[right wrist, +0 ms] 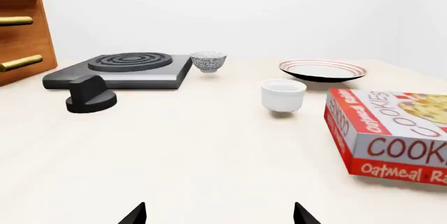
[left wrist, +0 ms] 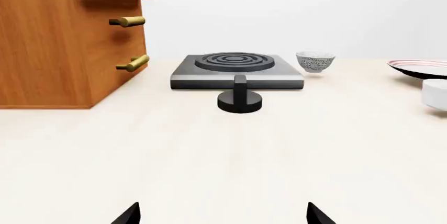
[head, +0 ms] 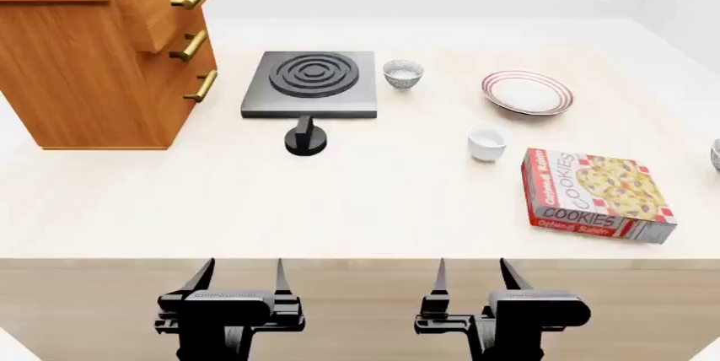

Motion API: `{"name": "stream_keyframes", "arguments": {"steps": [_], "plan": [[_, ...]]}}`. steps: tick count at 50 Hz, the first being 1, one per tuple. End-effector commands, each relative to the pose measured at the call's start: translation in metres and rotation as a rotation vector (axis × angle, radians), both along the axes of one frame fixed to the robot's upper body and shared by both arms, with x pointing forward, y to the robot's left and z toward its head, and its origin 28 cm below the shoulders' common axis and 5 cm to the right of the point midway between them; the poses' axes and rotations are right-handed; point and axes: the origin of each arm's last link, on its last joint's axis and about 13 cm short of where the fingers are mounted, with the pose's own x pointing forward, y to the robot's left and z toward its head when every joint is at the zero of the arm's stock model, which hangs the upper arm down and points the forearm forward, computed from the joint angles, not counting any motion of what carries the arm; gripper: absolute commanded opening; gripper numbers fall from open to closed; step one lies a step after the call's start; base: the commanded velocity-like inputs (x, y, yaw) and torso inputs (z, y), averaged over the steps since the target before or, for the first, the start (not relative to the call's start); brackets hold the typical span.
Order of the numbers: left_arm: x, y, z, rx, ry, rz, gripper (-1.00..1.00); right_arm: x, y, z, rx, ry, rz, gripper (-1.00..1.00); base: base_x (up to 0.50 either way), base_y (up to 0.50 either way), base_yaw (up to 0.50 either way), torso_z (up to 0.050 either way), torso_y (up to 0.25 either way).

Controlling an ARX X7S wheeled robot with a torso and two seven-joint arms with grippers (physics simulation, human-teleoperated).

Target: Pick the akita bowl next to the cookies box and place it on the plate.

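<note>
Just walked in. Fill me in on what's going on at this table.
Nothing is being handled yet. The left gripper and right gripper both hang open at the near edge of the table, empty. The cookies box lies on the right; a patterned bowl is just visible at the view's right edge beyond it. A look-alike bowl sits beside the stove. The plate is empty, with a white ramekin in front of it.
</note>
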Motion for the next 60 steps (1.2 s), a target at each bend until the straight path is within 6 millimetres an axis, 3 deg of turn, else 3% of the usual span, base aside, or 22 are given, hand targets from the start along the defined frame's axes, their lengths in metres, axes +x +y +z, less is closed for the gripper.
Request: {"name": "stream_keyframes", "arguments": {"steps": [1, 38, 41, 44, 49, 52, 60], "plan": [[0.0, 0.0, 0.0, 0.0, 0.003, -0.001, 1.0, 0.0, 0.001, -0.001, 0.002, 0.008, 0.001, 1.0, 0.0, 0.0, 0.0, 0.0, 0.0], [0.003, 0.004, 0.001, 0.033, 0.012, 0.049, 1.0, 0.0, -0.001, 0.001, 0.016, 0.005, -0.014, 1.0, 0.0, 0.0, 0.0, 0.0, 0.0], [0.004, 0.007, 0.006, 0.036, -0.016, 0.075, 1.0, 0.003, -0.004, 0.009, 0.032, -0.031, -0.035, 1.0, 0.0, 0.0, 0.0, 0.0, 0.0], [0.004, 0.015, 0.024, 0.051, -0.105, 0.143, 1.0, 0.006, -0.011, 0.028, 0.06, -0.132, -0.069, 1.0, 0.0, 0.0, 0.0, 0.0, 0.0], [-0.004, 0.037, 0.066, 0.052, -0.351, 0.322, 1.0, 0.003, -0.027, 0.076, 0.236, -0.476, -0.153, 1.0, 0.0, 0.0, 0.0, 0.0, 0.0], [-0.011, 0.044, 0.082, 0.063, -0.488, 0.415, 1.0, -0.002, -0.033, 0.092, 0.255, -0.668, -0.178, 1.0, 0.0, 0.0, 0.0, 0.0, 0.0], [-0.017, 0.053, 0.092, 0.032, -0.58, 0.483, 1.0, -0.008, -0.037, 0.104, 0.394, -0.774, -0.202, 1.0, 0.0, -0.12, 0.0, 0.0, 0.0]]}}
